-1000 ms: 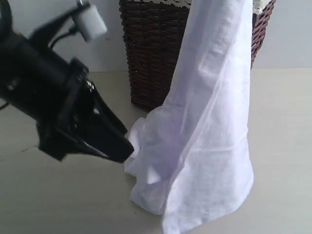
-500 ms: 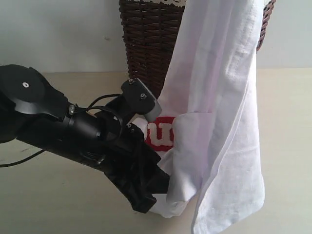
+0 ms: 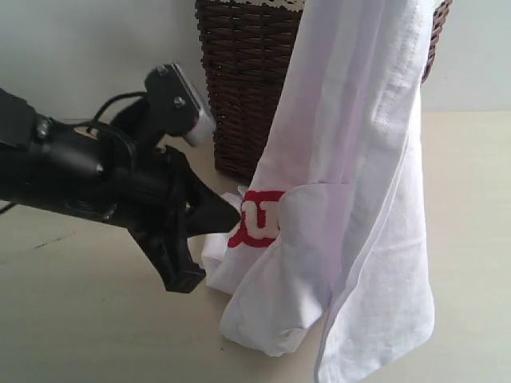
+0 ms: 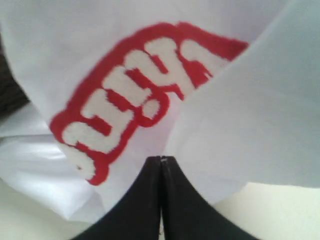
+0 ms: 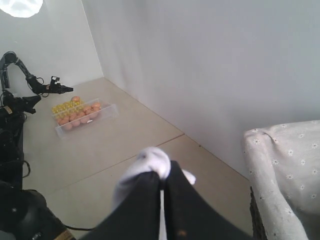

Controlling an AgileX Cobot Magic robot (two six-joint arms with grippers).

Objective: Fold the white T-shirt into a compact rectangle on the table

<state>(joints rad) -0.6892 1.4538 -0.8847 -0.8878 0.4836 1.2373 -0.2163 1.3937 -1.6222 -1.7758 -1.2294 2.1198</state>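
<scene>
**Exterior view.** The white T-shirt (image 3: 359, 199) is seen hanging from above the frame, its long axis near vertical. Its lower end is bunched on the table (image 3: 80, 319) in front of the wicker basket (image 3: 239, 80). The left gripper (image 3: 230, 214) is positioned low over the table on the left. Its tip touches the hanging cloth just beside the red-outlined lettering (image 3: 257, 217). The shirt lies directly ahead of that tip and extends to its right. The right gripper is not shown in this view.

**Left wrist view.** The jaws of the left gripper (image 4: 161, 161) are found pressed together, with only a hairline between them. The red-outlined lettering (image 4: 135, 95) and a fold of white cloth are seen immediately beyond the tips. No cloth is visible between the jaws, so a hold on the shirt cannot be confirmed.

**Right wrist view.** The right gripper (image 5: 163, 176) is found clamped on a tuft of the white T-shirt (image 5: 147, 161), which protrudes past the fingertips. The flowered liner (image 5: 285, 165) of the basket is in view nearby.

**Assessment.** The top of the shirt is judged to be carried by the right gripper, with the lower end nearer the left arm. The coming move is judged to turn on the left gripper taking a low edge so that the cloth can be laid flat; its jaws would first have to be parted
</scene>
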